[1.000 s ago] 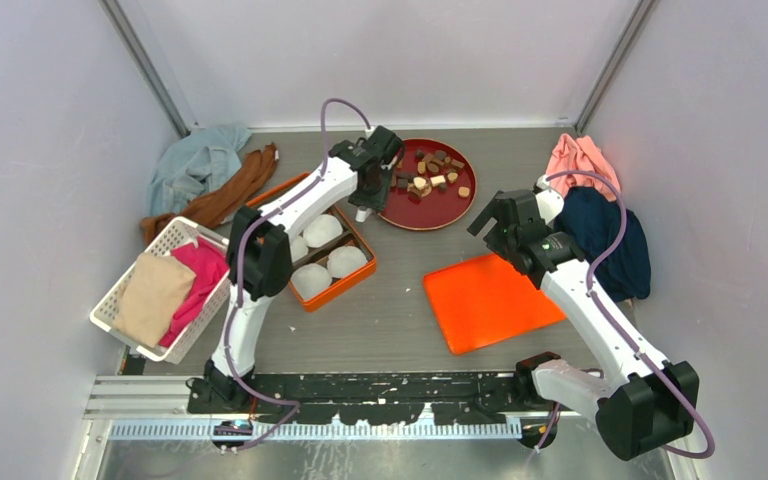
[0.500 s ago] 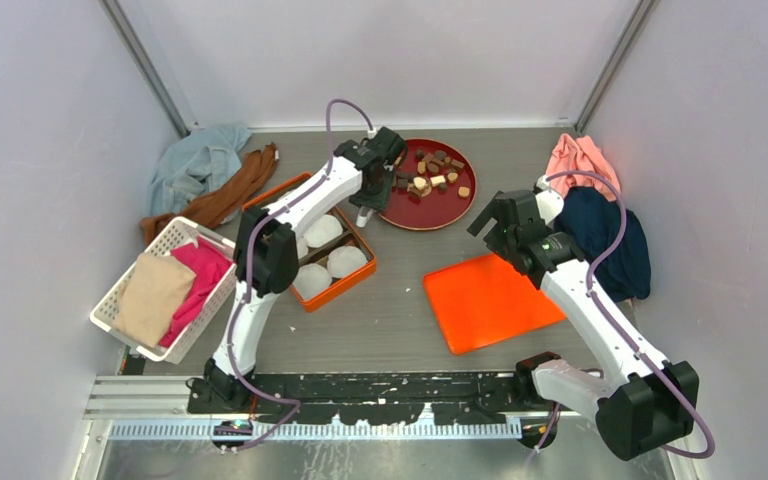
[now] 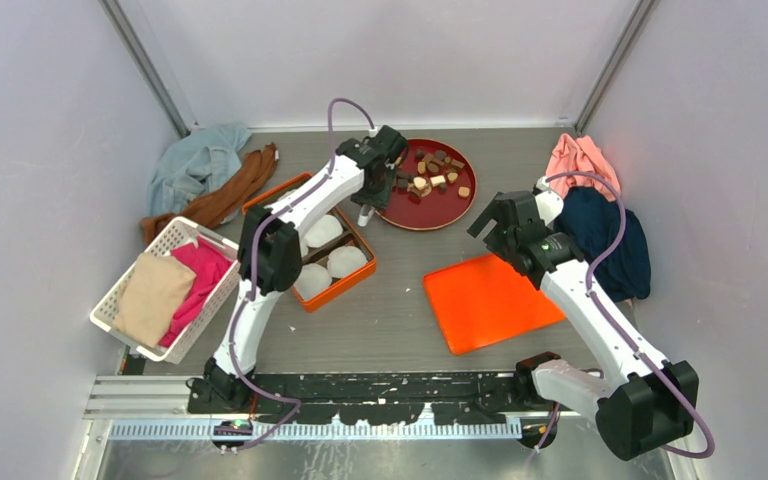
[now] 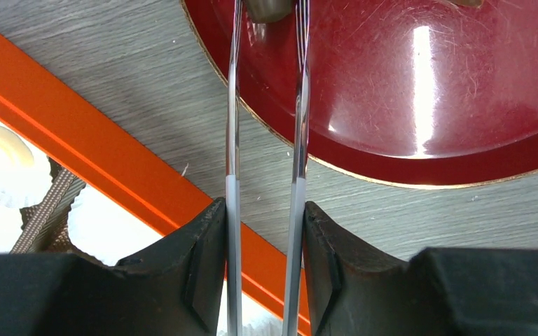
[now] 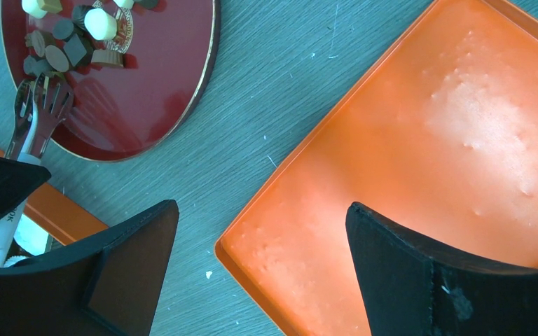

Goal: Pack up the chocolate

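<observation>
Several tiny dark, light brown and cream chocolate pieces (image 3: 430, 176) lie on the round red plate (image 3: 430, 212) at the back; they also show in the right wrist view (image 5: 77, 38). My left gripper (image 3: 370, 188) is shut on metal tongs (image 4: 298, 105), tips over the plate's left rim (image 4: 427, 91). A brownish piece (image 4: 266, 7) sits between the tong tips. The orange box (image 3: 362, 272) with white paper cups (image 3: 325, 230) lies just left of the plate. My right gripper (image 3: 495, 222) is open and empty above the orange lid (image 3: 485, 300).
A white basket (image 3: 112, 300) of cloths stands at the left. Crumpled clothes lie at the back left (image 3: 200, 170) and along the right wall (image 3: 605, 230). The orange lid also fills the right part of the right wrist view (image 5: 427, 154).
The left arm has shifted slightly right toward the plate with the tongs. The right arm has not moved.
</observation>
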Tool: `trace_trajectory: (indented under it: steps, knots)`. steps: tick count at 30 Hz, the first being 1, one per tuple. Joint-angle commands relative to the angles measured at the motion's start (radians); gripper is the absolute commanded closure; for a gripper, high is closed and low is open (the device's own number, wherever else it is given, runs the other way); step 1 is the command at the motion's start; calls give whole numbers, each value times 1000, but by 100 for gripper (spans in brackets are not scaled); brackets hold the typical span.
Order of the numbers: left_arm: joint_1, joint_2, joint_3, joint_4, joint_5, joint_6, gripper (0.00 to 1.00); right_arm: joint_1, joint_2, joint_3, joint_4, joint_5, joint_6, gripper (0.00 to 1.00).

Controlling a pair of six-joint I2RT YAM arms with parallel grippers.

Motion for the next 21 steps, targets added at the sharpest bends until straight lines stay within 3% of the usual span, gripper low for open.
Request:
trace_trajectory:
  steps: [1,9,21]
  knots:
    - [6,7,46,-6,-1,12,60,-3,-23,8,14,15,11,5]
    - [6,-43,25,-6,6,9,74,-4,-18,13,14,13,11,5]
    - [6,-214,-91,7,29,7,75,-3,4,18,27,2,12,5]
